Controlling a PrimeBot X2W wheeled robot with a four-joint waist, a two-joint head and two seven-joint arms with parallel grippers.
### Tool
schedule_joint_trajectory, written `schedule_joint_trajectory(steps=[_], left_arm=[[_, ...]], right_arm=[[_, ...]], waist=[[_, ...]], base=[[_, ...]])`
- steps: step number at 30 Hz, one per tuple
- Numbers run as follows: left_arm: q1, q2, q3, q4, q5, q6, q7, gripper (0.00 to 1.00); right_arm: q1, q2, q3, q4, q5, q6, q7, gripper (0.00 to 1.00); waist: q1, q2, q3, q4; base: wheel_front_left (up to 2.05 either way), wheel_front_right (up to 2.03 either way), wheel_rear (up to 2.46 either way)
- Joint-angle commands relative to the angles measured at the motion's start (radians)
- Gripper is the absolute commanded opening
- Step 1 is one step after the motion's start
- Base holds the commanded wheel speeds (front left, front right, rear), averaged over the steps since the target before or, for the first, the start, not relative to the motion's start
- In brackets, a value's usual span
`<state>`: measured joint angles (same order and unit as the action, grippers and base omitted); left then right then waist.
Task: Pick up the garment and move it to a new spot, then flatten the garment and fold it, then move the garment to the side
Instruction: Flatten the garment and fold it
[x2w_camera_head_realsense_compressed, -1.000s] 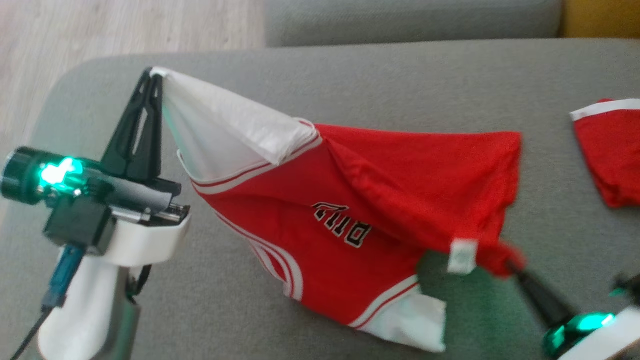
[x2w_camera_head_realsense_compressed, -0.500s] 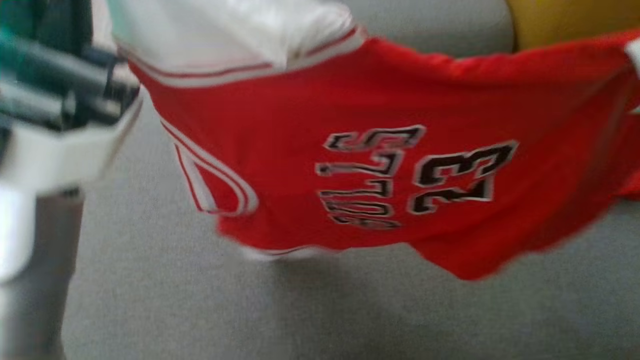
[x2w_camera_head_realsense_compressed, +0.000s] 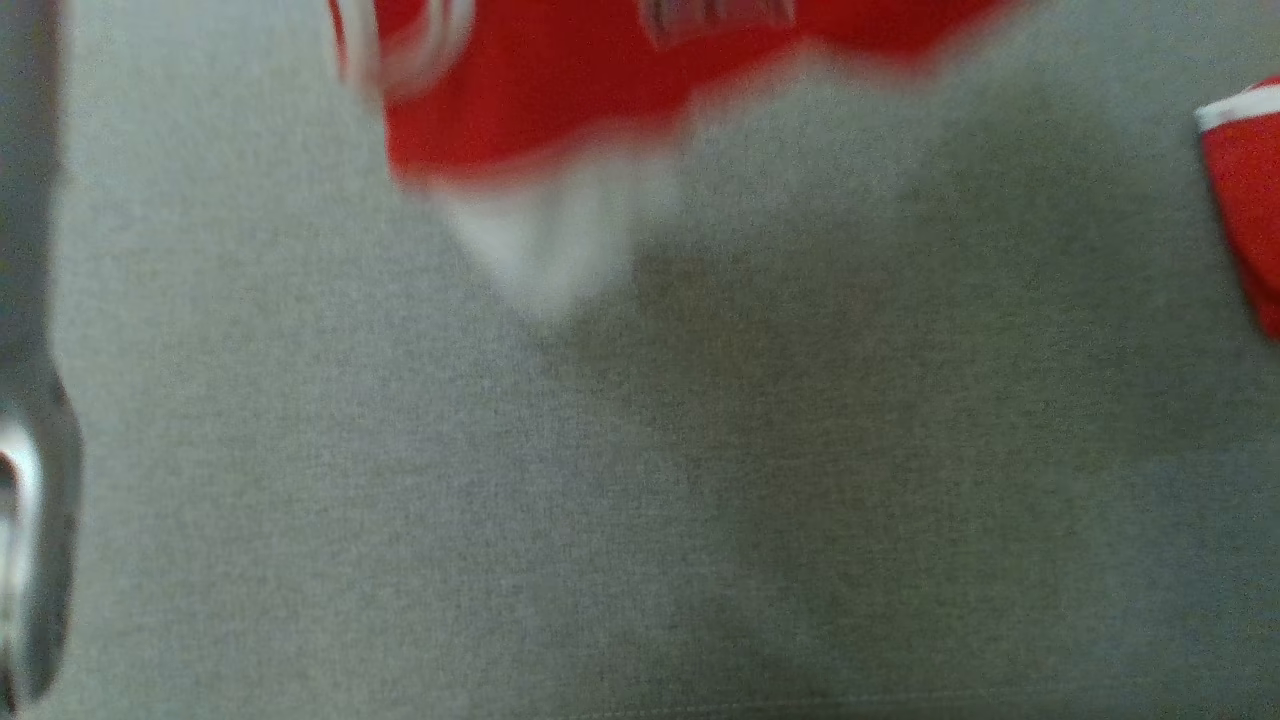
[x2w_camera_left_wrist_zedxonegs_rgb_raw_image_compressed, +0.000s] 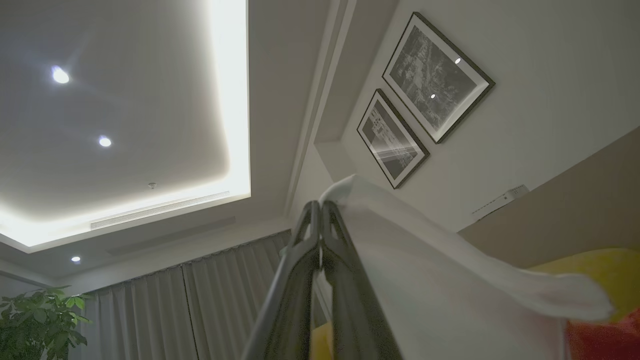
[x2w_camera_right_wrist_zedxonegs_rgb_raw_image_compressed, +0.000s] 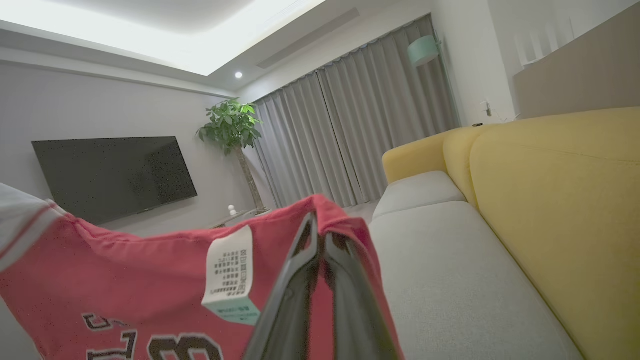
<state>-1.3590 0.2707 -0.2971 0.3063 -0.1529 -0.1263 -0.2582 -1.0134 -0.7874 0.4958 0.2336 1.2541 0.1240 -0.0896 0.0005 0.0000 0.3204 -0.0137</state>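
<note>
Head view: the garment (x2w_camera_head_realsense_compressed: 560, 100) shows blurred at 12 o'clock, its white sleeve tip (x2w_camera_head_realsense_compressed: 545, 250) hanging lowest above the grey sofa seat (x2w_camera_head_realsense_compressed: 700, 520); it looks to be off the cushion, with a soft shadow beneath it.
Left grip: the left tool (x2w_camera_left_wrist_zedxonegs_rgb_raw_image_compressed: 320, 205) points up toward the ceiling, fingers pressed together on the edge of the white sleeve, which drapes away toward 4 o'clock in the left wrist view.
Right grip: the right tool (x2w_camera_right_wrist_zedxonegs_rgb_raw_image_compressed: 320, 220) is clamped on a fold of the red hem, with the white label (x2w_camera_right_wrist_zedxonegs_rgb_raw_image_compressed: 230, 275) just at its 9 o'clock in the right wrist view; the shirt body sags away toward 8 o'clock.
Other cloth: a smaller folded red piece (x2w_camera_head_realsense_compressed: 1250, 200) lies on the seat at 3 o'clock in the head view, well apart from the garment.
Done: the pick-up appears complete, since both tools carry the shirt, stretched between sleeve and hem.
In hand: most likely the carry to a new spot on the seat.
Left to do: setting it down, flattening, folding and moving it aside; none of these shows as begun.
Watch: one sleeve dangles free and could land bunched under the body.
</note>
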Motion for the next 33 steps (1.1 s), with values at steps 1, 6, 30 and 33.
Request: schedule_joint_trajectory(steps=[1,6,30,33], left_arm=[[-0.051,0.043,0.038,-0.032,0.01,0.005,-0.003,0.0],[-0.003,0.06,0.029,-0.083,-0.008,-0.002,-0.003,0.0],[1.277,0.308,-0.174,-0.438,-0.21,0.002,-0.004,0.0],[1.336,0.331,-0.191,-0.496,-0.255,0.0,0.001,0.0]], right_arm=[[-0.012,-0.017,-0.001,-0.015,-0.007,0.007,-0.008,0.0],[-0.037,-0.058,0.06,-0.009,0.012,0.007,0.0,0.0],[0.858,-0.289,0.295,-0.211,0.445,0.007,-0.058,0.0],[0.918,-0.316,0.286,-0.263,0.467,0.007,-0.073,0.0]], waist=[[-0.0005,0.0,0.05,0.009],[-0.0005,0.0,0.088,0.028],[-0.0005,0.0,-0.101,0.052],[-0.0005,0.0,-0.12,0.05]], base=[[0.0,0.0,0.0],[0.0,0.0,0.0],[0.0,0.0,0.0],[0.0,0.0,0.0]])
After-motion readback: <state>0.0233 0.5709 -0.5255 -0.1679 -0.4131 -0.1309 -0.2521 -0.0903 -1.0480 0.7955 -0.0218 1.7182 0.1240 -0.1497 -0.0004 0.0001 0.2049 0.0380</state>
